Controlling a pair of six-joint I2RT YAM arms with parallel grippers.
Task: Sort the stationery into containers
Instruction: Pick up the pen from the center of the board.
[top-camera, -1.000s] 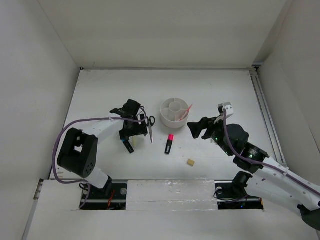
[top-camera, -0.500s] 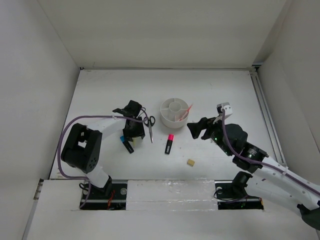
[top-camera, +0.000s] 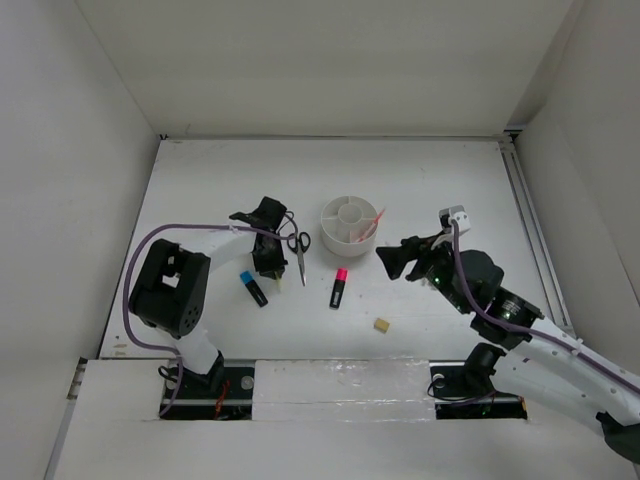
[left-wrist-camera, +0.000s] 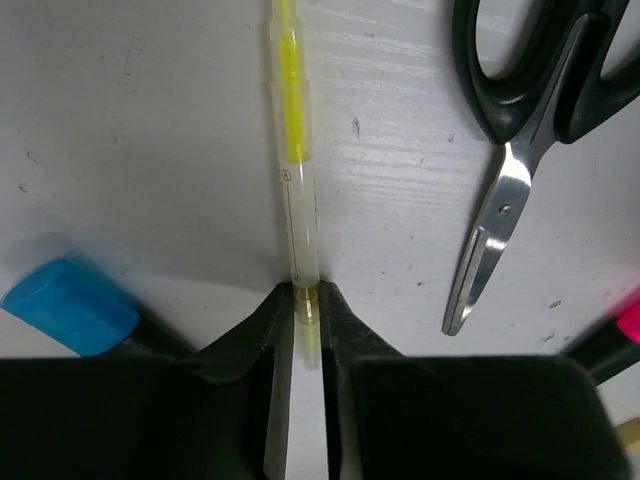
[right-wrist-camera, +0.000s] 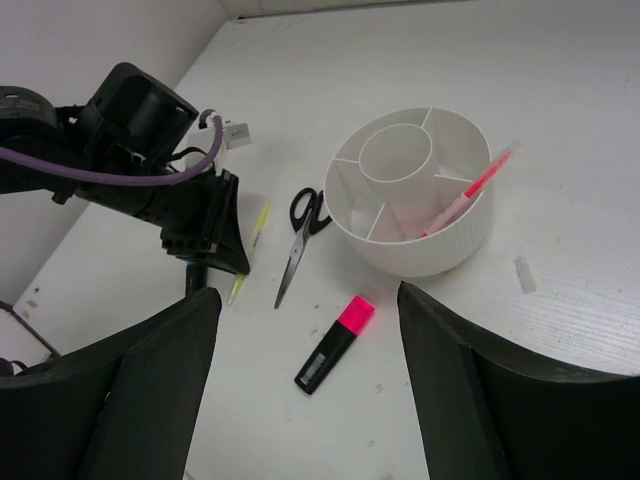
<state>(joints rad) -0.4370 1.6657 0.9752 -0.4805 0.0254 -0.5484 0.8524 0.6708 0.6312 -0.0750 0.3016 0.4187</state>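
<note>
1. Top external view, nearest the arm bases: a small tan eraser (top-camera: 381, 324) lies alone on the white bench (top-camera: 200, 180), well apart from everything else.
2. Just beyond it, a black highlighter with a pink cap (top-camera: 340, 288) lies flat with the cap end pointing away from the bases. It is near the organiser's front wall but not touching it.
3. To the left, at about the same depth, a black highlighter with a blue cap (top-camera: 254, 288) lies flat just beside the left tool.
4. The left tool (left-wrist-camera: 303, 305) is down at the bench with its fingers pressed together on the near end of the thin yellow pen (left-wrist-camera: 292, 130). The pen lies on the surface and runs straight away from the wrist camera.
5. The black-handled scissors (top-camera: 299, 252) lie closed just right of that pen without touching it, handles toward the far side.
6. The right tool (top-camera: 393, 256) hangs above the bench to the right of the organiser, its fingers spread wide with nothing between them.
7. The round white organiser (right-wrist-camera: 420, 255) stands farthest back, between the two arms.
8. A thin red pen (right-wrist-camera: 465, 195) leans in an outer compartment on its right side, one end poking out over the rim.
</note>
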